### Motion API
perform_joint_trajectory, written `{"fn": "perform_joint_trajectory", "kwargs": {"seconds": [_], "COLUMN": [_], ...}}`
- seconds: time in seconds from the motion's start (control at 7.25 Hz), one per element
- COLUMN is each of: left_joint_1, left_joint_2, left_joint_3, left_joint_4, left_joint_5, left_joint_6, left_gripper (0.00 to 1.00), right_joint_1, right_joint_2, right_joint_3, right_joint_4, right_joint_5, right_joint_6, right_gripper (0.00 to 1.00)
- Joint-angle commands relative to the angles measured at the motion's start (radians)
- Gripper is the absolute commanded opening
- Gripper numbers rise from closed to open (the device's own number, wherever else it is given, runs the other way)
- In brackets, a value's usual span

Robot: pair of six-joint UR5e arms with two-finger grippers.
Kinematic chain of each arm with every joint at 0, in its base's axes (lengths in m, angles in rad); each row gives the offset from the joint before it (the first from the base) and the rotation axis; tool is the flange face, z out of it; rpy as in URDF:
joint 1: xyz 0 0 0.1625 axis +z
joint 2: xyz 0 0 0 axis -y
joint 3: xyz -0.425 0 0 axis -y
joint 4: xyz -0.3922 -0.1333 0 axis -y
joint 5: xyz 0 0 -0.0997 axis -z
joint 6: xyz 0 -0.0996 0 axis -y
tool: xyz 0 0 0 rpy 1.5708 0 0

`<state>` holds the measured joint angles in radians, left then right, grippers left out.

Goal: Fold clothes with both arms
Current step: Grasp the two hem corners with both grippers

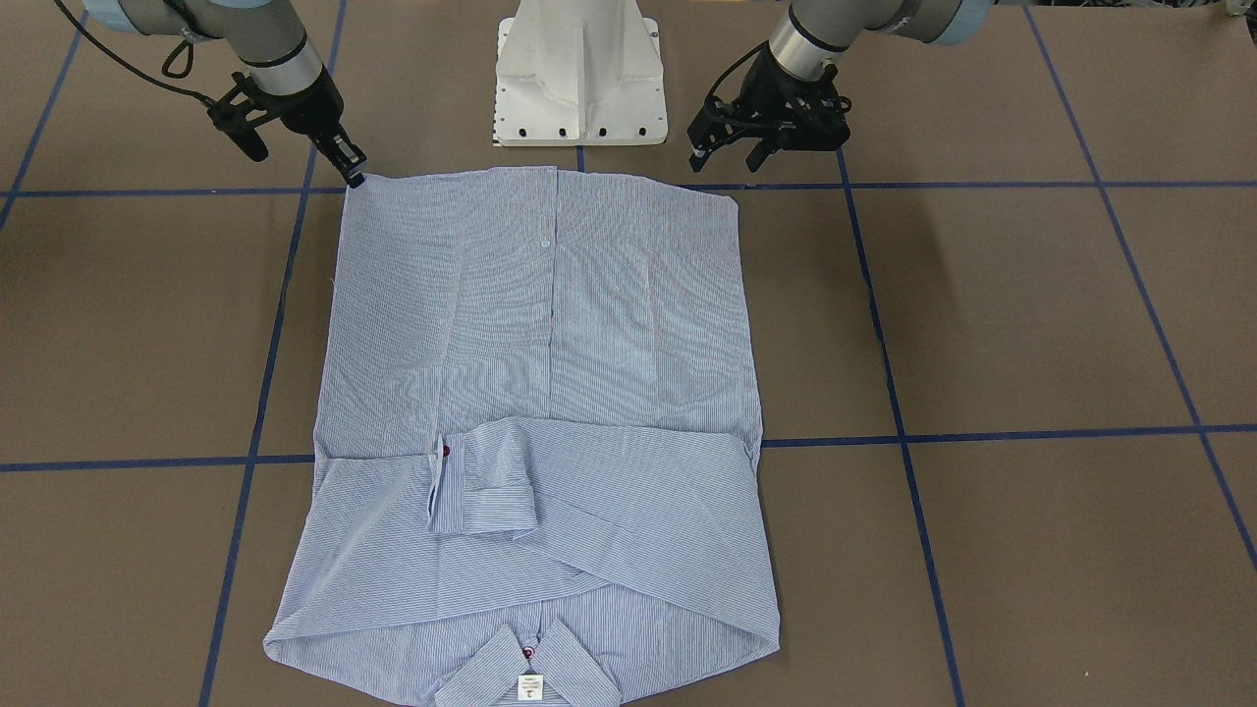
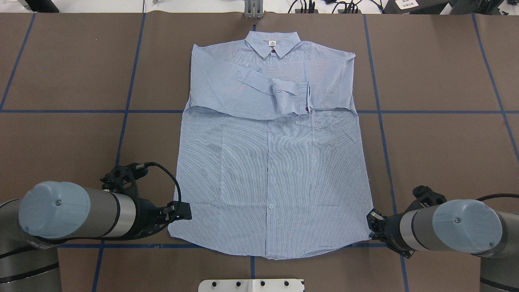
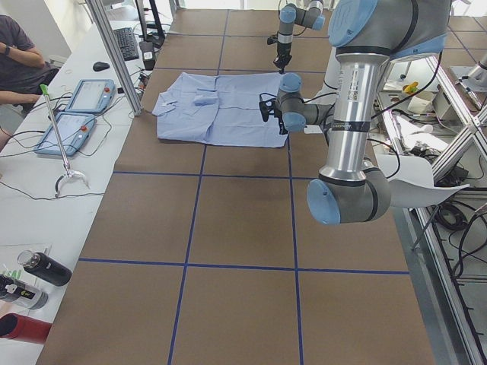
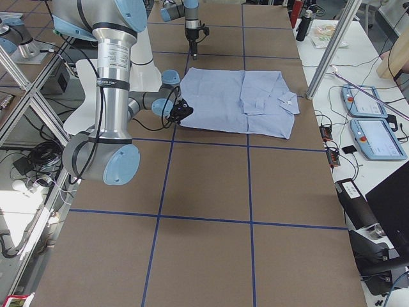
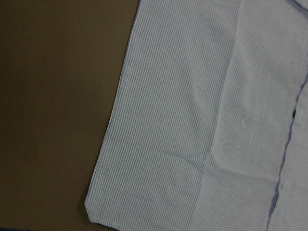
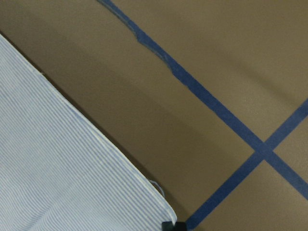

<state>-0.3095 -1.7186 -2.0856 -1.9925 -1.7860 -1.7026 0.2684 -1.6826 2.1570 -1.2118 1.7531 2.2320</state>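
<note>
The light blue striped shirt (image 2: 271,162) lies flat, front up, on the brown table, with its collar (image 2: 272,42) at the far side and both sleeves folded across the chest. My left gripper (image 2: 180,213) hovers just beside the hem's left corner and looks open and empty. It also shows in the front-facing view (image 1: 727,152). My right gripper (image 1: 354,177) has its narrow fingertips together on the hem's right corner, also seen in the overhead view (image 2: 371,223). The right wrist view shows that corner (image 6: 159,207) right at a black fingertip (image 6: 173,225).
The white pedestal base (image 1: 579,79) stands just on the near side of the hem. Blue tape lines (image 2: 81,110) cross the brown table. A side table with tablets (image 3: 87,95) and bottles (image 3: 38,270) runs along the far edge, where a person (image 3: 19,46) sits.
</note>
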Motion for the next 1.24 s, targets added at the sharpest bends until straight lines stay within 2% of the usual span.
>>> {"fn": "perform_joint_trajectory", "kwargs": {"seconds": [0.0, 0.41, 1.1], "left_joint_1": [0.013, 0.021, 0.026], "left_joint_2": [-0.001, -0.013, -0.015], "left_joint_3": [0.054, 0.114, 0.133], "left_joint_4": [0.000, 0.000, 0.000], "left_joint_5": [0.011, 0.010, 0.010], "left_joint_6": [-0.009, -0.008, -0.006], "left_gripper": [0.89, 0.80, 0.63], "right_joint_1": [0.002, 0.002, 0.008], "right_joint_2": [-0.003, -0.003, -0.003], "right_joint_3": [0.001, -0.002, 0.001], "right_joint_4": [0.000, 0.000, 0.000], "right_joint_5": [0.000, 0.000, 0.008], "right_joint_6": [-0.002, -0.002, -0.002], "right_gripper": [0.00, 0.00, 0.00]}}
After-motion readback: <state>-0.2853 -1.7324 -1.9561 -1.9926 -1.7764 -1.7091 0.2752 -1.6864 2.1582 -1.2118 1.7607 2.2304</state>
